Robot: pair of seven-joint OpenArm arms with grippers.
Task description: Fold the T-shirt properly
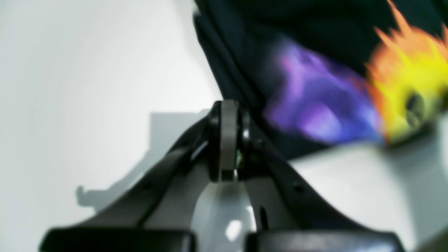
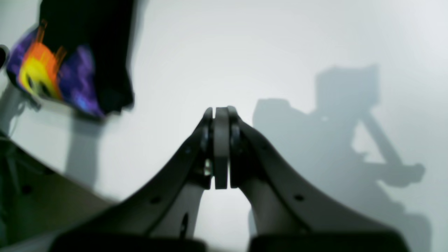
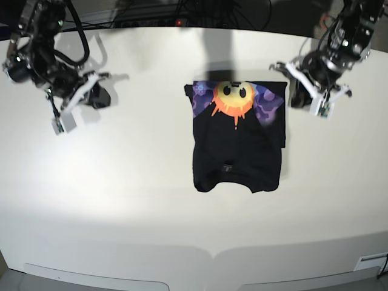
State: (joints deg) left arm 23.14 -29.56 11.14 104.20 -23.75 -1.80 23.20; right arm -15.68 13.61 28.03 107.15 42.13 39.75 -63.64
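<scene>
T-shirt [image 3: 237, 138]: folded, mid tabletop [image 3: 121, 182], between both pincers, touching neither
left pincer [image 3: 300, 91]: closed, empty, just right of the print
right pincer [image 3: 97, 96]: closed, empty, well left
shirt axis: near-far, print at far end

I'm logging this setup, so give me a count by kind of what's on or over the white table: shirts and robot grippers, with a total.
T-shirt: 1, black, folded, sun-face print showing at the far end
Grippers: 2, the left gripper and the right gripper, both shut and holding nothing
Total: 3, all on or over the table
</scene>
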